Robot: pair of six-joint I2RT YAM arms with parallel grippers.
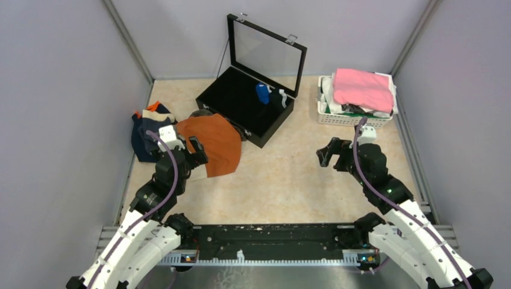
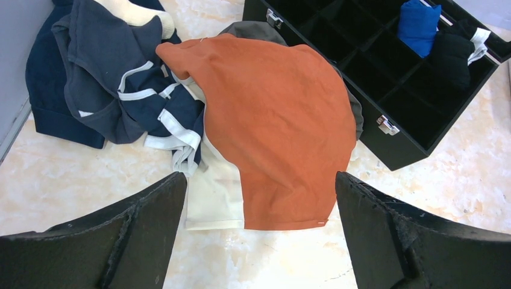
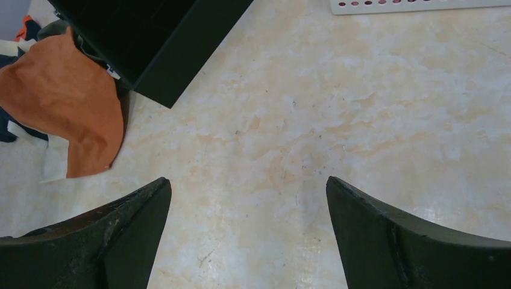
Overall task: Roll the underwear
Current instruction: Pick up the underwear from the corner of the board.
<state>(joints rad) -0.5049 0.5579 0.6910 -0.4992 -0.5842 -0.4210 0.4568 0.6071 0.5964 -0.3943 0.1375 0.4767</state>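
Note:
The rust-orange underwear (image 1: 212,143) lies spread flat on the table left of centre, its top edge against the black box. In the left wrist view the same orange piece (image 2: 277,120) covers a pale cream piece (image 2: 214,195) and a grey one. A heap of navy underwear with white trim (image 2: 114,90) is bunched to its left by the wall. My left gripper (image 2: 259,176) hovers open just short of the orange hem, holding nothing. My right gripper (image 3: 247,180) is open over bare table, well right of the orange underwear (image 3: 66,102).
A black divided box (image 1: 241,108) with its glass lid up stands at the back centre. It holds a blue roll (image 1: 263,93) and a dark roll. A white basket (image 1: 355,117) at the back right carries a bright pink cloth (image 1: 363,89). Walls close both sides.

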